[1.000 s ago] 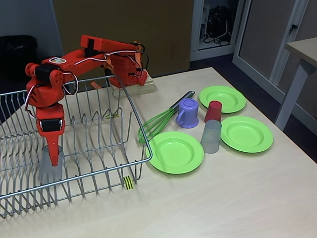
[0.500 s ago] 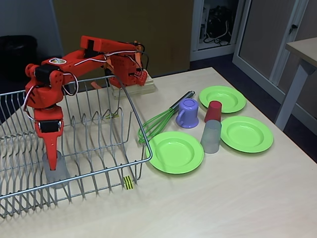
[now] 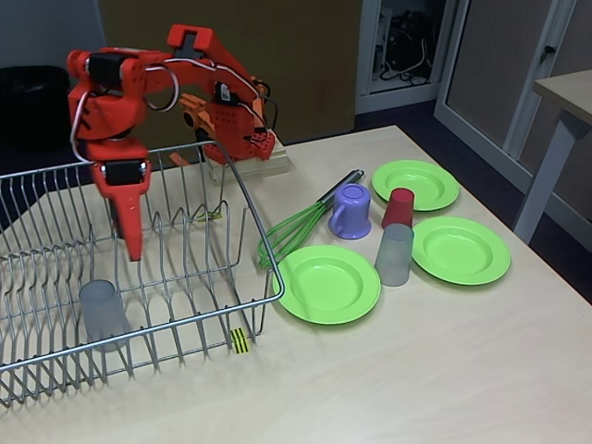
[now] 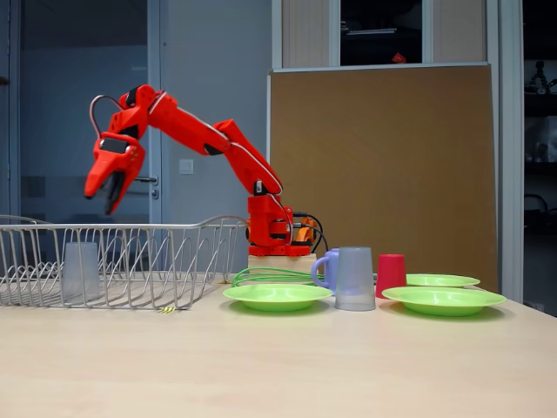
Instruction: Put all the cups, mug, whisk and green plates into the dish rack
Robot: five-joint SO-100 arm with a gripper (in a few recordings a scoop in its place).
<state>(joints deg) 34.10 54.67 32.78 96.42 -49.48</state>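
The orange arm's end effector (image 4: 111, 198) hangs above the dish rack (image 3: 199, 319), fingers pointing down, parted a little and empty. Below it, one frosted-grey tumbler (image 3: 103, 313) stands upside down inside the rack near its front wall. The rack fills the left end of the tabletop (image 3: 416, 370), a yellow-and-black tag (image 3: 240, 340) on its front right corner. Just outside the rack's right end lies the whisk (image 3: 301, 227), its long axis running diagonally, green loops toward the rack and dark handle pointing to the far edge. The purple mug (image 3: 351, 210) stands at the handle's tip, the red cup (image 3: 399, 207) beside it, and the second grey tumbler (image 3: 395, 254) in front of that. Three green plates lie flat around them: near plate (image 3: 329, 283), right plate (image 3: 461, 250), far plate (image 3: 415, 184).
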